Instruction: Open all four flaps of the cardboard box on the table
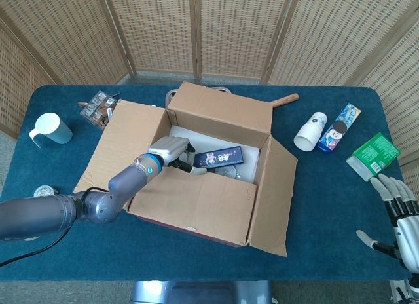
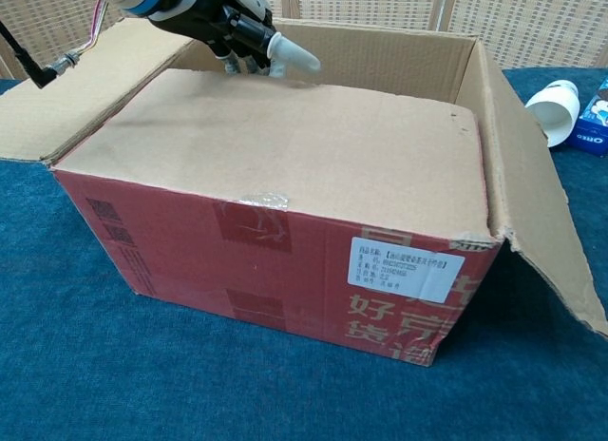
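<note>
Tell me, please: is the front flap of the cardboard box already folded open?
No. In the chest view the front flap lies flat over the cardboard box, with the left hand at its far edge.
</note>
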Controlling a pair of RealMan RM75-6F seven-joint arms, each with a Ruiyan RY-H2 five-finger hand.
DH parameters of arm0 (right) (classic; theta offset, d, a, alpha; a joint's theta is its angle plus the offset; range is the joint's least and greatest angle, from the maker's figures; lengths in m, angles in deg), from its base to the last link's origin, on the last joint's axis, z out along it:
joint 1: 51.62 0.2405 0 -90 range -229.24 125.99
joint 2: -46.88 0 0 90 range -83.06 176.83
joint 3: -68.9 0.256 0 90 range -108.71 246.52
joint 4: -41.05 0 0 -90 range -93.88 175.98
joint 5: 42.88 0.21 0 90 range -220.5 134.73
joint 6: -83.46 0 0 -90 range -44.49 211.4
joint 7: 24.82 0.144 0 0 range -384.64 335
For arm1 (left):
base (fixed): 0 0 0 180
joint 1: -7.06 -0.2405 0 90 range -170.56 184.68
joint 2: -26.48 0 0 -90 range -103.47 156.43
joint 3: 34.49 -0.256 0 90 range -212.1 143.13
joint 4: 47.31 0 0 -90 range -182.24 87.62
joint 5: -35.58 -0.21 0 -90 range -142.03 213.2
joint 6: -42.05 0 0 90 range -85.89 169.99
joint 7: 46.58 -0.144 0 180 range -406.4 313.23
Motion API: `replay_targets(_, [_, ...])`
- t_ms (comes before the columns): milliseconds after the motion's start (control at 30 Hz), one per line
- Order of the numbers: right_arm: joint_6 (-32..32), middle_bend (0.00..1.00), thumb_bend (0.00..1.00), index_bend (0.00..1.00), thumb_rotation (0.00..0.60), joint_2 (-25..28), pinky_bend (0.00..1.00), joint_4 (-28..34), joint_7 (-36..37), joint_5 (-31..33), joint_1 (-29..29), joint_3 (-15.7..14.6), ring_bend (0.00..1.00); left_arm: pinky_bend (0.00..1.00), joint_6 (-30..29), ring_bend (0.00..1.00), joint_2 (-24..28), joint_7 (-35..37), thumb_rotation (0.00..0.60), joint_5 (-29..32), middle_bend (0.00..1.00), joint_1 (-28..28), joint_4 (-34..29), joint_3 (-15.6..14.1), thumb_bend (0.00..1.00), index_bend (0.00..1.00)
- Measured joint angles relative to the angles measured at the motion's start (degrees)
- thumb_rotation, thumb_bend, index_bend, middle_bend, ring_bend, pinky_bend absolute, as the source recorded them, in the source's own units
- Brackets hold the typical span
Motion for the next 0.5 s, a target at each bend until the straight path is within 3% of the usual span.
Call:
replay_targets(233, [0.0, 0.0, 0.07, 0.0, 0.6, -0.13, 0.0, -0.1, -0.06, 0.02, 0.08, 0.07, 0.0, 0.35, 6.69, 0.27, 2.5, 3.65, 0.277, 0.45, 0.45, -0.06, -0.1, 1.48, 0.0, 0.61])
replay_targets(367, [0.04, 0.0, 0.08, 0.0, 0.6, -0.12, 0.0, -0.04, -0.19, -0.05, 0.08, 0.01, 0.0, 0.36, 11.84, 0.27, 4.22, 6.27, 0.224, 0.12, 0.45, -0.33, 0.12, 2.47, 0.0, 0.61])
replay_targets(500, [0.1, 0.0, 0.08, 0.0, 0.6, -0.16, 0.0, 0.03, -0.42, -0.14, 0.1, -0.04, 0.0, 0.34, 18.84, 0.27, 6.25, 9.73, 0.209, -0.84, 0.46, -0.86, 0.68, 3.95, 0.0, 0.61])
